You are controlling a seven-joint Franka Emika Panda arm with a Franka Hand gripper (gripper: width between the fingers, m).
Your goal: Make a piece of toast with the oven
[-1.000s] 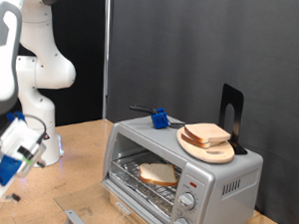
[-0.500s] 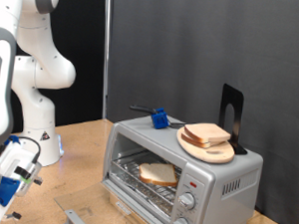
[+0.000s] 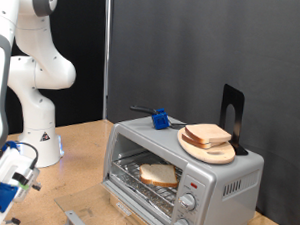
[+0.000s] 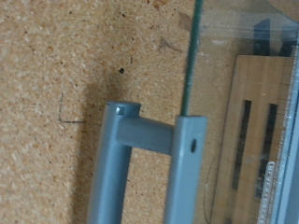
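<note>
- Gripper (image 3: 9, 181): low at the exterior view's left edge, near the bottom, white with blue parts, over the cork-textured tabletop (image 3: 78, 154). The fingers are wide apart. Nothing is seen between them.
- Oven door (image 4: 243, 112): swung down flat, seen close in the wrist view; a glass pane with a grey metal handle (image 4: 140, 159) along its outer edge, the handle standing off on two posts above the cork surface. A corner of the handle also shows at the exterior view's bottom.
- Oven (image 3: 222, 181): silver-grey toaster oven at the exterior view's right of centre, its cavity open to the camera. Two round knobs (image 3: 187, 204) sit one above the other on the front panel, with a small red light (image 3: 192, 183) above them.
- Piece of toast (image 3: 158, 174): single pale slice with a brown crust, lying flat on the wire rack (image 3: 137, 182) inside the oven cavity.
- Wooden plate (image 3: 209, 147): on the oven's top, toward its right end, bearing a stack of bread slices (image 3: 206, 135).
- Blue-handled utensil (image 3: 158, 117): on the oven's top, left of the plate, apart from it.
- Black stand (image 3: 233, 116): upright just behind the plate.
- Robot arm (image 3: 37, 58): white, upright at the exterior view's left.
- Black backdrop (image 3: 193, 44): behind all.
</note>
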